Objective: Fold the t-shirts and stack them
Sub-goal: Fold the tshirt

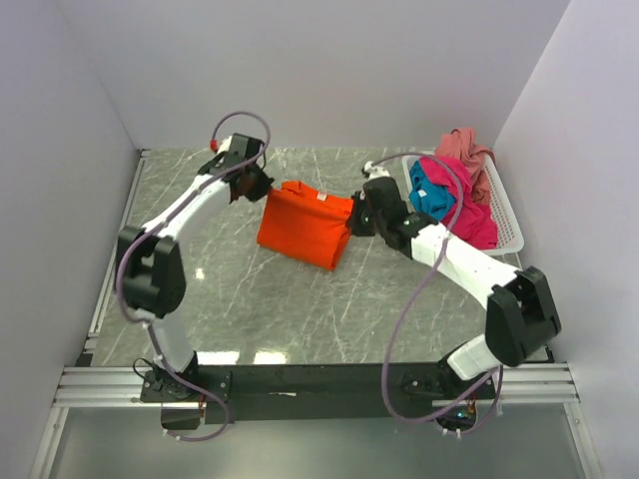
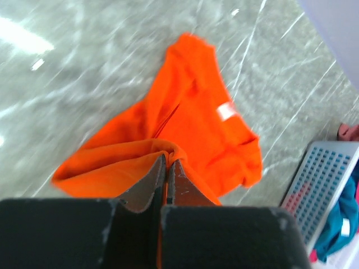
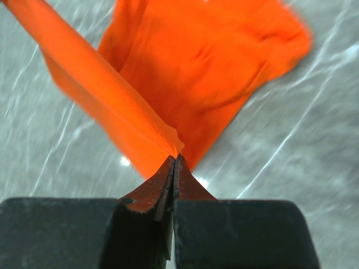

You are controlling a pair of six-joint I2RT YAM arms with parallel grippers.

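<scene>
— Surface and room?
— Glossy grey-green marbled table (image 1: pixel 260 299), glare near the metal front rail (image 1: pixel 319 377); plain white walls (image 1: pixel 329 70) around.
— Shirts, tools?
— Over mid-table, bright orange cloth t-shirt (image 1: pixel 303 225) stretched between left tool (image 1: pixel 266 189), pinched shut on one edge, and right tool (image 1: pixel 352 218), clamped on the other. At far right, magenta shirt (image 1: pixel 471 218), teal shirt (image 1: pixel 431 197), dusty rose shirt (image 1: pixel 464 145) heaped in white slatted plastic basket (image 1: pixel 509 225).

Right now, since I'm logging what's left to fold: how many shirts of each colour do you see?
orange shirt: 1
magenta shirt: 1
teal shirt: 1
pink shirt: 1
Total: 4
</scene>
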